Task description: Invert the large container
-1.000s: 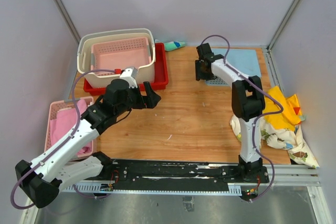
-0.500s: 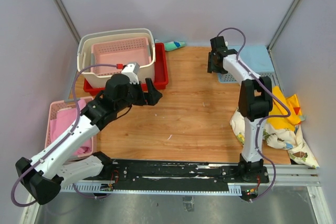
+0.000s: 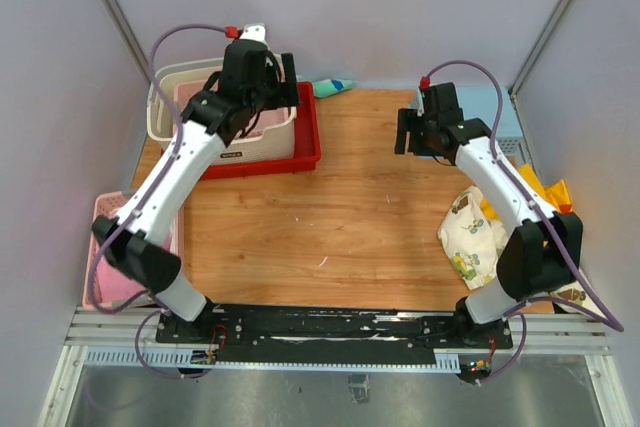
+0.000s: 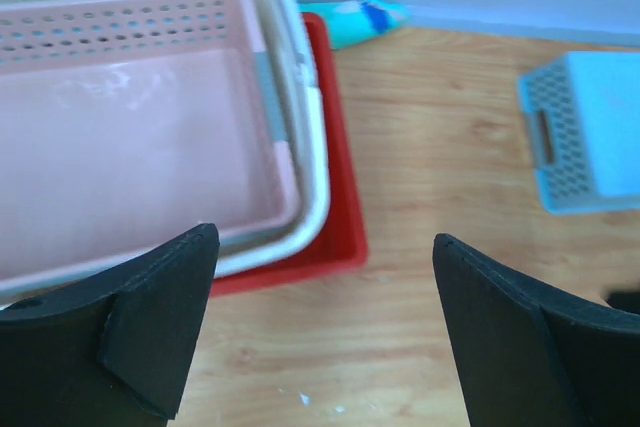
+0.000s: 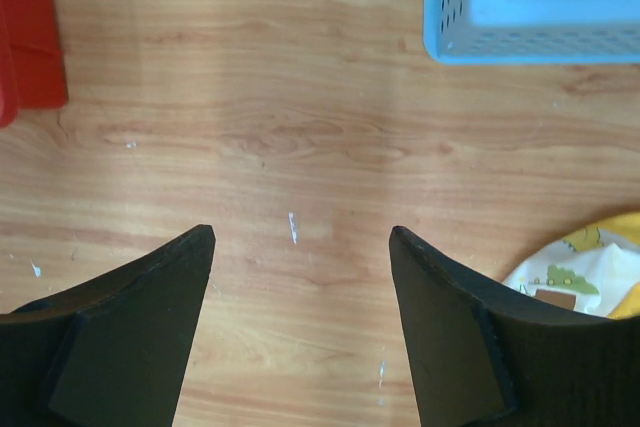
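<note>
The large container (image 3: 157, 115) is a deep cream basket at the back left. It stands open side up on a red tray (image 3: 306, 143), with a pink basket (image 3: 205, 97) nested inside it. My left gripper (image 3: 262, 97) hangs open above the container's right end, with nothing between its fingers. In the left wrist view the cream rim (image 4: 300, 97) and the pink basket (image 4: 130, 147) lie ahead of the open left gripper (image 4: 322, 245). My right gripper (image 3: 418, 137) is open and empty over bare wood at the back right, far from the container; the right wrist view shows the right gripper (image 5: 300, 237) above the tabletop.
An upside-down blue basket (image 3: 488, 109) sits at the back right, just beyond the right gripper. A teal object (image 3: 332, 86) lies behind the red tray. A pink basket holding pink cloth (image 3: 108, 237) stands at the left edge. Patterned cloth (image 3: 468, 235) and yellow cloth (image 3: 548, 189) lie at the right.
My left arm has swung up and back from the table's middle to above the container. The right gripper has let go of the blue basket, opened wider and drawn back.
</note>
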Controlling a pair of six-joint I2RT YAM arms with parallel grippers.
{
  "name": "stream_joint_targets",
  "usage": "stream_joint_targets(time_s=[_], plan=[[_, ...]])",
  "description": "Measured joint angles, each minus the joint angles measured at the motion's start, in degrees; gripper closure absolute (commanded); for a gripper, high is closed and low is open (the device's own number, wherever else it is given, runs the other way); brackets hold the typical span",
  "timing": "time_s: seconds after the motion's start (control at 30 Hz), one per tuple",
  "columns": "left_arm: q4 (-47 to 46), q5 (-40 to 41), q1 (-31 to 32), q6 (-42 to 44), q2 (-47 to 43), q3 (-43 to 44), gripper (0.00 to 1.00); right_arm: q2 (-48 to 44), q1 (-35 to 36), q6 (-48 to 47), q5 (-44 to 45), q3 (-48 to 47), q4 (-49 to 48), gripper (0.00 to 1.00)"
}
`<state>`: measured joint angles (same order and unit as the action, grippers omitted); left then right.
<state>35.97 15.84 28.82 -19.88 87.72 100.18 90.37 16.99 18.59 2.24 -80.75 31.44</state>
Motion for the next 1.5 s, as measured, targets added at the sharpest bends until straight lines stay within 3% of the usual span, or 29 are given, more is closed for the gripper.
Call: stream_joint_targets(time_s=[0.2,0.43,0.7,0.9,1.33,1.5], plan=[[3.6,2.0,-5.2,2.0,15.4,9.2,0.26,-6.8,0.0,0.0,-0.3,7.0,0.7,0.28],[4.0,-0.8,-10.4,1.9,24.3,13.5,0.35,-11.5,0.0,-0.5,0.3,11.1,1.1,0.29],[2.3,-5.2,-11.4,2.0,28.5,17.6,0.36,-10.6,0.0,-0.6,0.8,11.3,2.8,0.31],[-0.9,-8.7,-11.4,2.8,27.8,12.2,0.36,-10.3,0.0,-0.6,0.8,11.3,3.6,0.31],[-2.2,-7.7,-11.4,3.8,28.3,10.9,0.44,-9.4,0.0,-0.5,0.6,11.3,4.4,0.31],[-2.8,-8.3,-11.4,3.6,30.7,11.6,0.59,-9.4,0.0,-0.4,0.3,11.3,4.5,0.31]])
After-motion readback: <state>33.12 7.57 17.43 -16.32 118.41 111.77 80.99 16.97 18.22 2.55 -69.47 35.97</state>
